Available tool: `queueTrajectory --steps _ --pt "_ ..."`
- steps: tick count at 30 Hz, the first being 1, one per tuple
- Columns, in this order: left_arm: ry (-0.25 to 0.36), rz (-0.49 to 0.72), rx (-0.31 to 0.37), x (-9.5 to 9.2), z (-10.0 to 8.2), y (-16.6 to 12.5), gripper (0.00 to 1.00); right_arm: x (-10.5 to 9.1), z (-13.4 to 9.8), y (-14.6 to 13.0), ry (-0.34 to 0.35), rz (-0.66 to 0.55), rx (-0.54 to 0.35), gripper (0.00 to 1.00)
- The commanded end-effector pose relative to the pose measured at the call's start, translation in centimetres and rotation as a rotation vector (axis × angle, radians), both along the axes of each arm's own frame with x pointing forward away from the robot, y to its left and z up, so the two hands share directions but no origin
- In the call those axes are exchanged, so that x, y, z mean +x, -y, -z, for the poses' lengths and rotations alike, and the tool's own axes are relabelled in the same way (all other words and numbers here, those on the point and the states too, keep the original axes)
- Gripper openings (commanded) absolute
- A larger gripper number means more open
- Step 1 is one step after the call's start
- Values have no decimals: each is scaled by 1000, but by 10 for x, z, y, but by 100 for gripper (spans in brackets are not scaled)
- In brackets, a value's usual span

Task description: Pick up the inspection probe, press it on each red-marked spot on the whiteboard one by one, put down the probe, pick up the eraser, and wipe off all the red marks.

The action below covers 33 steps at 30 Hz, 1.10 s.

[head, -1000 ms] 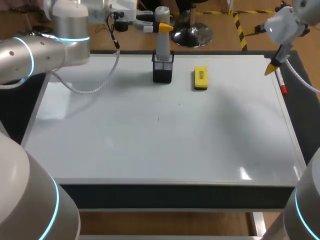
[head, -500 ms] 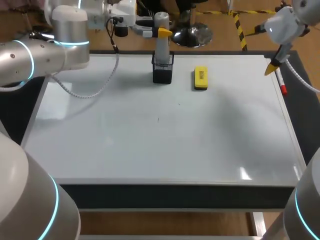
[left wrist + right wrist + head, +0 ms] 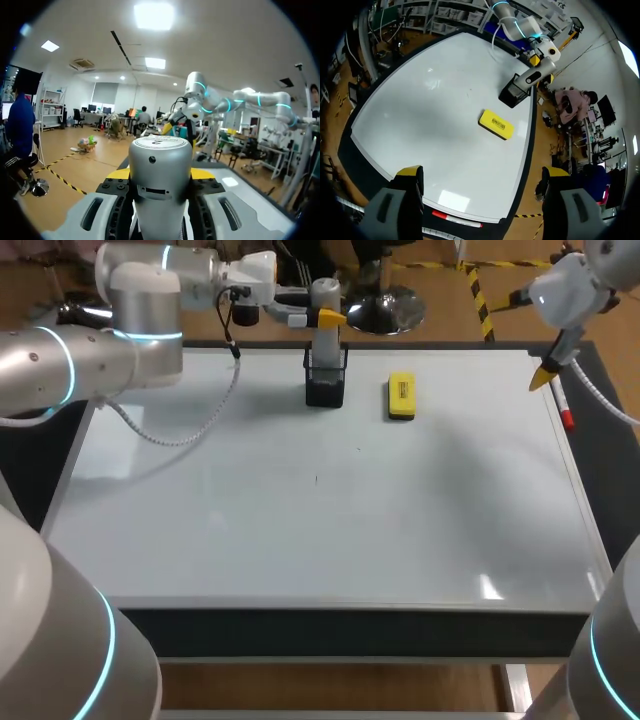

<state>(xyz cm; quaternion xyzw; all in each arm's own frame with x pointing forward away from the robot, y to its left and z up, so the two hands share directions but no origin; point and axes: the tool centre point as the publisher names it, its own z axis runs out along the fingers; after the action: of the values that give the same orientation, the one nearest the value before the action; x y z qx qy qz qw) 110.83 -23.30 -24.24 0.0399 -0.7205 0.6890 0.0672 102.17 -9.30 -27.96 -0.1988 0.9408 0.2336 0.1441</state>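
The probe (image 3: pixel 325 292), clamped in the left gripper (image 3: pixel 325 316), has been lowered further into the holder (image 3: pixel 325 390) beneath it; release is likely next.

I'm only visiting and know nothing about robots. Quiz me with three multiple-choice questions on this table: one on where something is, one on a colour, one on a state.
1. Where is the inspection probe's lower end?
A. in the black mesh holder
B. flat on the whiteboard
C. on top of the eraser

2. What colour is the eraser?
A. red
B. yellow
C. blue

3. How is the right gripper?
A. shut on the eraser
B. shut on a pen
C. open and empty

Answers:
1 A, the probe stands upright in the holder.
2 B, it shows yellow in both views.
3 C, its fingers stand wide apart with nothing between them.
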Motion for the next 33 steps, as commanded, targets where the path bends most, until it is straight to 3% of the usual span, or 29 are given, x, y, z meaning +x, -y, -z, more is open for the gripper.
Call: queueTrajectory --steps 1,22,33 --pt "-2 10 -10 4 8 1 0 0 -1 0 -1 -1 -4 100" --pt "-18 11 -7 4 32 0 0 0 -1 0 -1 -1 -4 100" --pt "10 38 -17 2 35 1 0 0 -1 0 -1 -1 -4 100"
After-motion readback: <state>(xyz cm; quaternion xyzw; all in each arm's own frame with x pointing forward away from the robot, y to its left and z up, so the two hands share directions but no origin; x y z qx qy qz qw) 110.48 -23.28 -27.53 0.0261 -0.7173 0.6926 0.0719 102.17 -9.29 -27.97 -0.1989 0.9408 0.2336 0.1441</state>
